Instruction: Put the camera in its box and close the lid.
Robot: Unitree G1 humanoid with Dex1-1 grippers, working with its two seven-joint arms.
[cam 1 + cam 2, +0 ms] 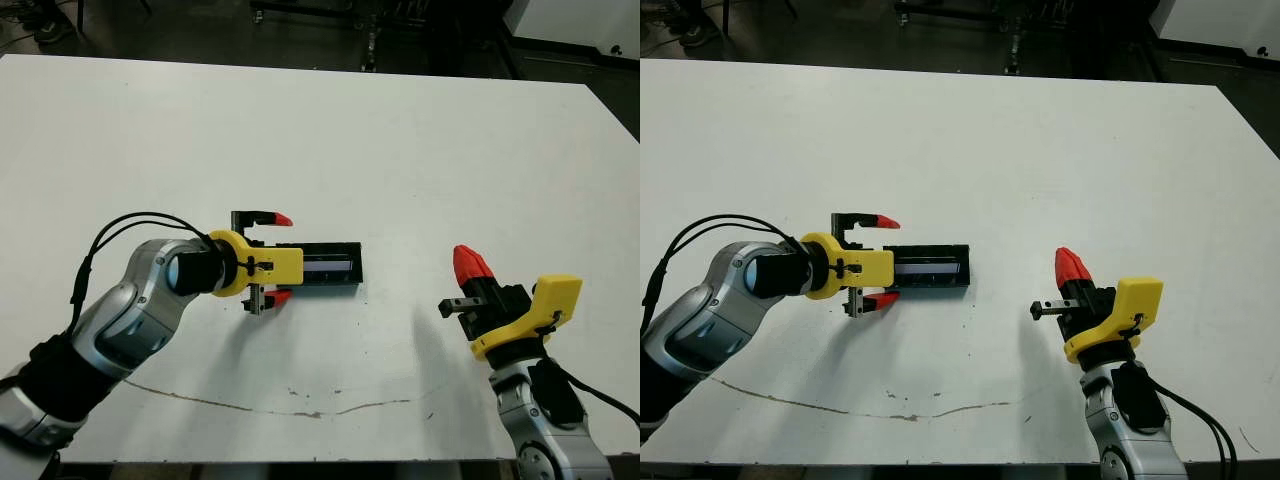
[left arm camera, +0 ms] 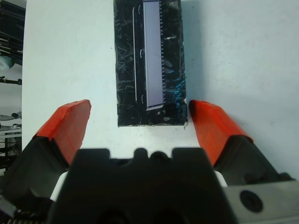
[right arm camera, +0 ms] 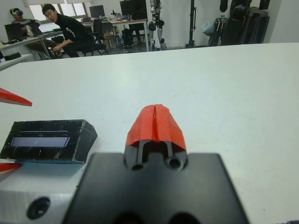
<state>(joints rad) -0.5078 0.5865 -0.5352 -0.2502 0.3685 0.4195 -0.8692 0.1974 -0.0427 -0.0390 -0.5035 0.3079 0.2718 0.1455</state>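
1. Box point(image 1: 328, 269) lies flat on the table point(image 1: 400, 150), lid point(image 2: 148, 60) on; through its shiny panel you see a pale strip, and you can't tell whether that is the camera.
2. Your left gripper point(image 1: 276, 257) is spread wide around the box's near end, one finger point(image 2: 212, 128) just beside its corner.
3. Your right gripper point(image 1: 470, 266) is pinched together on nothing, well apart from the box.

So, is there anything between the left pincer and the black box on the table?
Nothing visible stands in the way. The left pincer is open, its red fingertips on either side of the near end of the box, with only bare white table in the gaps. The right pincer is shut and well off to the side.
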